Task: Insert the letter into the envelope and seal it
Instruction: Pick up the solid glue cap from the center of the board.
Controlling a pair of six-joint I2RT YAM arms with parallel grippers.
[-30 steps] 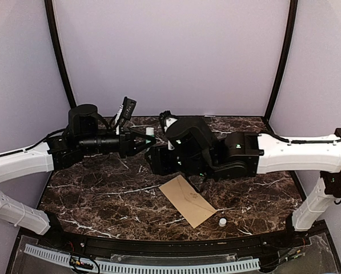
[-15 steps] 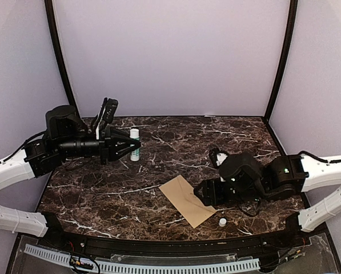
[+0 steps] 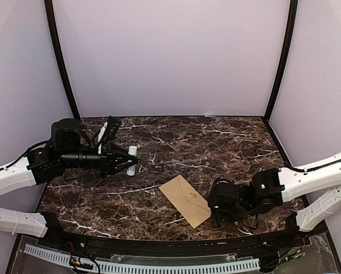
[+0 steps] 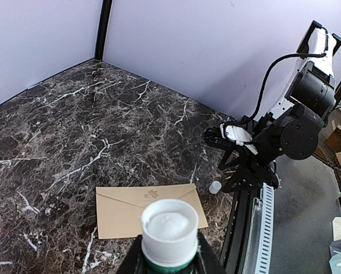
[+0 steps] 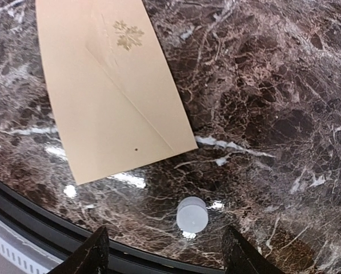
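Envelope (image 3: pixel 184 200): kraft-brown, flap closed flat, faint leaf emblem; lies just ahead of right gripper (image 5: pixel 167 254), spread wide, empty, over small white cap (image 5: pixel 192 214). Left gripper (image 3: pixel 130 161): clamped on uncapped glue stick (image 4: pixel 170 228)

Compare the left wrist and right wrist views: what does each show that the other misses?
Left wrist only: the uncapped glue stick clamped in the left tool, plus the right arm beyond. Right wrist only: the right tool's open fingers up close. Both: the envelope, flap closed, emblem up, and the small white cap beside it on the marble table.
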